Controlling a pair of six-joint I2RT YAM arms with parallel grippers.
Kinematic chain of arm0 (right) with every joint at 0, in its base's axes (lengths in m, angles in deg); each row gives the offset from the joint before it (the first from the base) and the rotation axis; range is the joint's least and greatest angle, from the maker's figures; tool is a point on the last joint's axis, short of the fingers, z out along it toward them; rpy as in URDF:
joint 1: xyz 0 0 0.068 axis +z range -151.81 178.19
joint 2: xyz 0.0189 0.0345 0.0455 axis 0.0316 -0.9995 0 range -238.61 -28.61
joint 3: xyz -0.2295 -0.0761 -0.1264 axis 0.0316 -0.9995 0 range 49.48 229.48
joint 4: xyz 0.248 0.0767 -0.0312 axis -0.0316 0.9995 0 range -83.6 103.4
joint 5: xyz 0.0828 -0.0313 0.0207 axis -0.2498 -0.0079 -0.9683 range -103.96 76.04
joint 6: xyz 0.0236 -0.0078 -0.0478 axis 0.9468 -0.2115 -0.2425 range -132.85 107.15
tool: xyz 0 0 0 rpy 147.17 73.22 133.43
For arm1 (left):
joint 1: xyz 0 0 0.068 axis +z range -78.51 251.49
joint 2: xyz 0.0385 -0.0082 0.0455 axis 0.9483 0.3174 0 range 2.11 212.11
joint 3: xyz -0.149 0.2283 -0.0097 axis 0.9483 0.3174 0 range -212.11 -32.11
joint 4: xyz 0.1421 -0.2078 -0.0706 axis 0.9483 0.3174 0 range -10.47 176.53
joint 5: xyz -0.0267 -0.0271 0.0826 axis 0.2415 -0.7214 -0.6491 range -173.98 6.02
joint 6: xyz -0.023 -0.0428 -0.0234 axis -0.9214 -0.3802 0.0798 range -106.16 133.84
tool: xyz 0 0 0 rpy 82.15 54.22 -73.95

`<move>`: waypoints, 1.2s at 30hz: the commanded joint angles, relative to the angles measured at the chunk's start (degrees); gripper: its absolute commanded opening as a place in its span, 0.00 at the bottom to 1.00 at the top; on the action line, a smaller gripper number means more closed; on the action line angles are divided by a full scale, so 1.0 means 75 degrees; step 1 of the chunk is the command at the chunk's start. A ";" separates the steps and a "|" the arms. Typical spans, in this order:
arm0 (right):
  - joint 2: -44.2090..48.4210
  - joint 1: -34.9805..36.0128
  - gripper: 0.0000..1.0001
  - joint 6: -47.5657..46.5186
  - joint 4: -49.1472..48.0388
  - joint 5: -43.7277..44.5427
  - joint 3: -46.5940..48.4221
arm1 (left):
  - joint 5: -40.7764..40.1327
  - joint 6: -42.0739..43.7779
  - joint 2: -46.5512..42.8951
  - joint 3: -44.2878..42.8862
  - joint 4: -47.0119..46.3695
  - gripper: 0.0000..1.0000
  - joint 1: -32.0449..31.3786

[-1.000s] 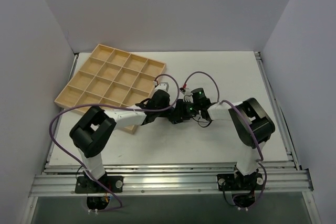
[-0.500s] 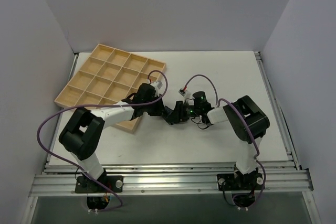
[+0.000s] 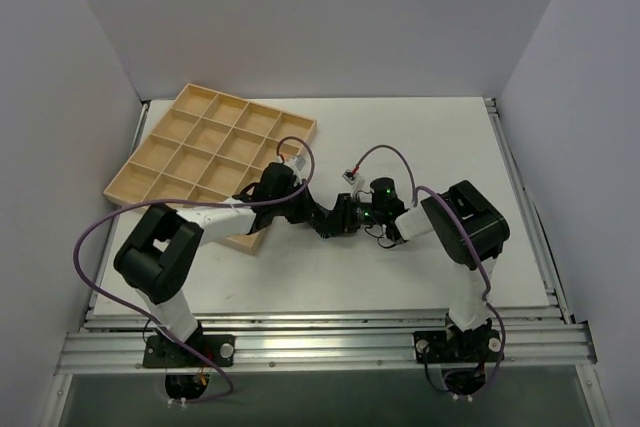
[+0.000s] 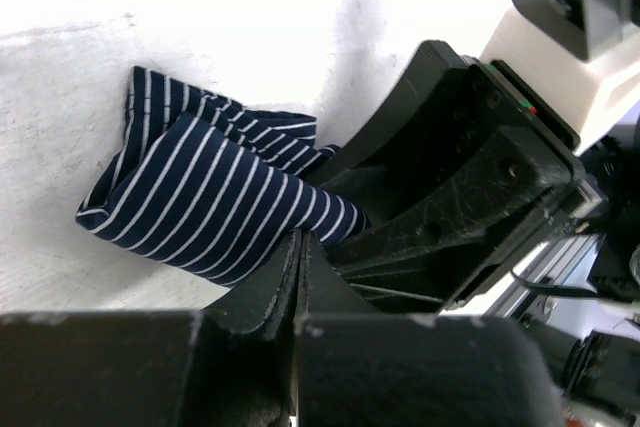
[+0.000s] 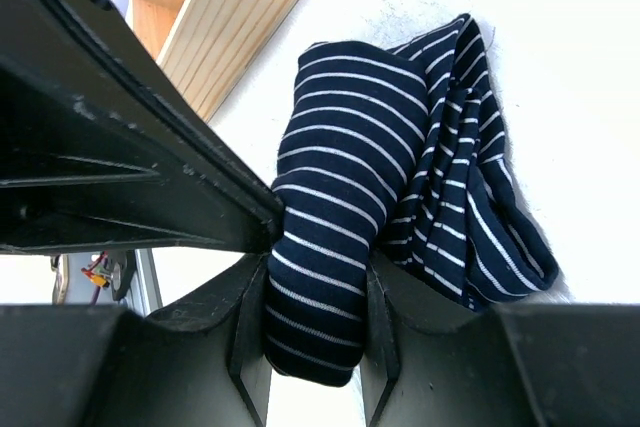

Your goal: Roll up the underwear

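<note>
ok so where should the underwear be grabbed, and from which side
Across the tight rolled part of the underwear, coming in from its end, as the right gripper does: that part is thick and rounded, while the loose folds beside it would likely pull open.

A pale wooden tray of square compartments, set askew with one corner pointing toward twelve o'clock, lies at about ten o'clock on the white bench, which is boxed in by plain pale walls and edged at six o'clock by metal rails.
</note>
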 commanded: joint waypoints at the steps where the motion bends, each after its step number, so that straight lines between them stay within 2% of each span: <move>1: -0.0588 0.0088 0.03 -0.0281 0.1339 0.0517 -0.0416 | -0.0822 -0.0676 -0.0057 0.0283 -0.0546 0.02 -0.0041; 8: -0.0308 0.0088 0.26 -0.0609 0.2192 0.0855 -0.0252 | -0.1423 -0.0724 0.0411 -0.0045 0.0368 0.02 -0.0228; 13: 0.0150 0.0076 0.37 -0.0749 0.2896 0.1348 -0.0030 | -0.1539 -0.0595 0.0880 -0.0268 0.0649 0.02 -0.0485; 17: 0.0548 0.0053 0.43 -0.0715 0.3284 0.1828 0.0065 | -0.1657 -0.0559 0.1102 -0.0221 0.0685 0.02 -0.0603; 20: 0.0748 0.0053 0.48 -0.0516 0.3098 0.1981 -0.0076 | -0.1681 -0.0559 0.1278 -0.0198 0.0685 0.02 -0.0662; 28: 0.1087 -0.0052 0.53 -0.0106 0.2536 0.2274 -0.0637 | -0.1669 -0.0501 0.1665 -0.0385 0.0790 0.02 -0.0779; 31: 0.1124 -0.0169 0.52 0.0035 0.2255 0.2298 -0.0814 | -0.1680 -0.0477 0.1759 -0.0490 0.0838 0.02 -0.0849; 34: 0.0984 -0.0228 0.32 0.0047 0.1950 0.2216 -0.0990 | -0.1634 -0.0407 0.1689 -0.0537 0.0814 0.02 -0.0885; 35: 0.0937 -0.0240 0.18 0.0012 0.1879 0.2170 -0.1025 | -0.1610 -0.0384 0.1584 -0.0549 0.0826 0.02 -0.0885; 36: 0.0890 -0.0240 0.14 -0.0011 0.1797 0.2065 -0.1083 | -0.1575 -0.0372 0.1479 -0.0584 0.0861 0.02 -0.0885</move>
